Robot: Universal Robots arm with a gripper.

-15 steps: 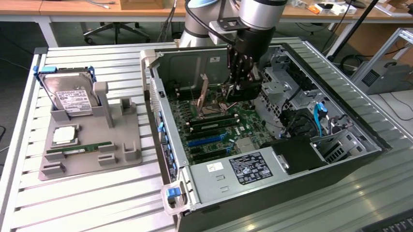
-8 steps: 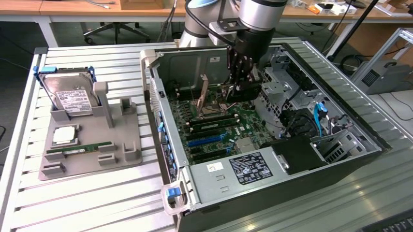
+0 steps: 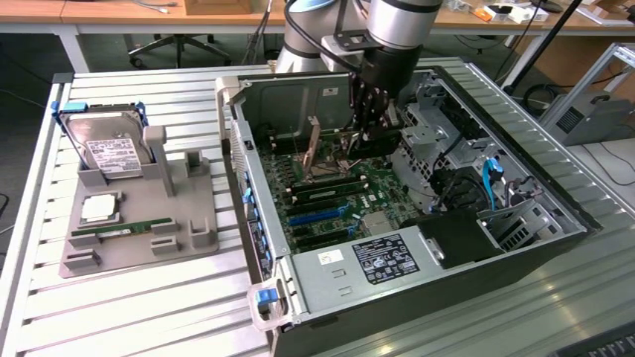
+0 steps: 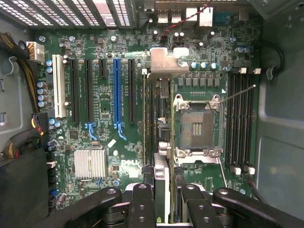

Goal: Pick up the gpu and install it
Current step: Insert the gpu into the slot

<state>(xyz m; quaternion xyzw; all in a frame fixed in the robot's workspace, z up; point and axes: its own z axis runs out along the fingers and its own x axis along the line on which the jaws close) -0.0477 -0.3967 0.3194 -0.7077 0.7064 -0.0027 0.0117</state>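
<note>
The gpu (image 4: 153,118) is a thin dark card seen edge-on in the wrist view, with its silvery metal bracket (image 4: 164,61) at the far end. My gripper (image 4: 164,202) is shut on it, with black fingers (image 4: 142,204) on either side of its near end. The card hangs above the motherboard (image 4: 99,137), between the black expansion slot (image 4: 131,90) and the open processor socket (image 4: 197,126). In the exterior view my gripper (image 3: 365,137) reaches down into the open computer case (image 3: 555,223), and the gpu (image 3: 314,149) stands on edge beneath it.
A blue expansion slot (image 4: 117,90) and further slots lie beside the card. Memory slots (image 4: 240,123) flank the socket. On the exterior view's left, a grey holder (image 3: 189,216) carries a hard drive (image 3: 107,149), a processor (image 3: 100,208) and a green memory stick (image 3: 121,230). A power supply (image 3: 382,260) fills the case's near corner.
</note>
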